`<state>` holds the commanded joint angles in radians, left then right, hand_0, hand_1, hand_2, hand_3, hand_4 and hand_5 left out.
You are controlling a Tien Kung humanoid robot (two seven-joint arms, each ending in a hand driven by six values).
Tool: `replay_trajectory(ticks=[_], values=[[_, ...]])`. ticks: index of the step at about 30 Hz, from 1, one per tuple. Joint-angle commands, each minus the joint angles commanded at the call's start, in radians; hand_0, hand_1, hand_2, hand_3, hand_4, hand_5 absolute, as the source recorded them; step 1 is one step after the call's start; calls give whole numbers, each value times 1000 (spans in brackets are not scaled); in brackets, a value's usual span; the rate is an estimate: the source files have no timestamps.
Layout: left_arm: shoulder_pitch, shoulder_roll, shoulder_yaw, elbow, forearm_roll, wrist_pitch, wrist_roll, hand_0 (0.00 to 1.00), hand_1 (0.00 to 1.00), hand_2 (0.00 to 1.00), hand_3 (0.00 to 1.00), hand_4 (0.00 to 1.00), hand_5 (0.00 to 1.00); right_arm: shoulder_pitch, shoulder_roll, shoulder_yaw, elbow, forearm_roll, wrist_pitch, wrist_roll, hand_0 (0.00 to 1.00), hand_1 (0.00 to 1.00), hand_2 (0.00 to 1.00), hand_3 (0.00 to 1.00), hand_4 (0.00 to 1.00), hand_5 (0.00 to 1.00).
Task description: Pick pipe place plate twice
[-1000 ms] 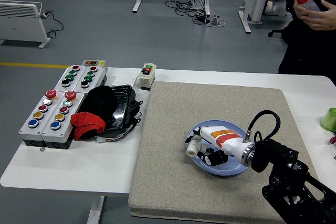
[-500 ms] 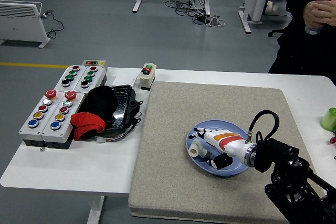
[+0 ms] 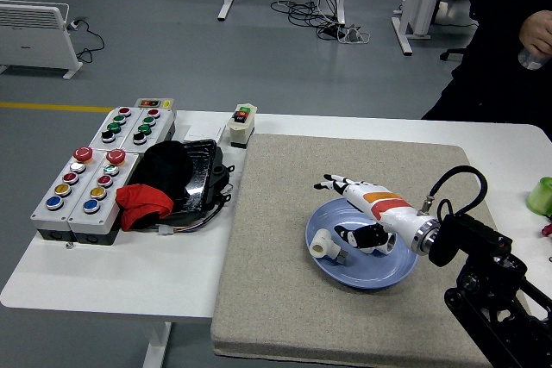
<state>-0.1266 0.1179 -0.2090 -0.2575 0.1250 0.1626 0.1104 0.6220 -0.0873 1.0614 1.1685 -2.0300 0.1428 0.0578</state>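
A short white pipe fitting [image 3: 323,246] lies on the left part of the blue plate [image 3: 379,271], which sits on the grey mat [image 3: 276,213]. My right hand [image 3: 352,209] is white with orange stripes and black fingertips. It hovers just above the plate, to the right of the pipe, with fingers spread and holding nothing. The left arm is out of view.
A black tray [image 3: 200,180] with black and red cloth stands left of the mat. Push-button boxes [image 3: 86,185] lie at the far left, a small switch box [image 3: 241,124] behind the mat. A person in dark clothes [image 3: 500,58] stands at the far right, holding something small. A green object [image 3: 541,196] sits at the right edge.
My right hand has moved away from the pipe, which still lies on the plate. The hand has opened, lifted and drawn back to the right. The person has shifted left.
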Motion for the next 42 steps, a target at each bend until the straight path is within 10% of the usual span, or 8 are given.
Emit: replay_trajectory(ticks=[25, 35, 42], values=[[2, -1, -14, 1, 29, 0, 8, 623, 580, 515, 586, 275, 998, -226, 27, 636, 135, 1024, -149, -185, 848, 819, 911, 881, 543, 458], [7, -2, -17, 1, 35, 1, 8, 624, 581, 517, 586, 276, 998, -317, 36, 745, 178, 1426, -136, -205, 859, 822, 905, 871, 538, 557], [6, -3, -17, 1, 35, 0, 10, 625, 581, 520, 587, 276, 998, -336, 34, 770, 180, 1455, -128, -208, 863, 822, 905, 872, 542, 567]])
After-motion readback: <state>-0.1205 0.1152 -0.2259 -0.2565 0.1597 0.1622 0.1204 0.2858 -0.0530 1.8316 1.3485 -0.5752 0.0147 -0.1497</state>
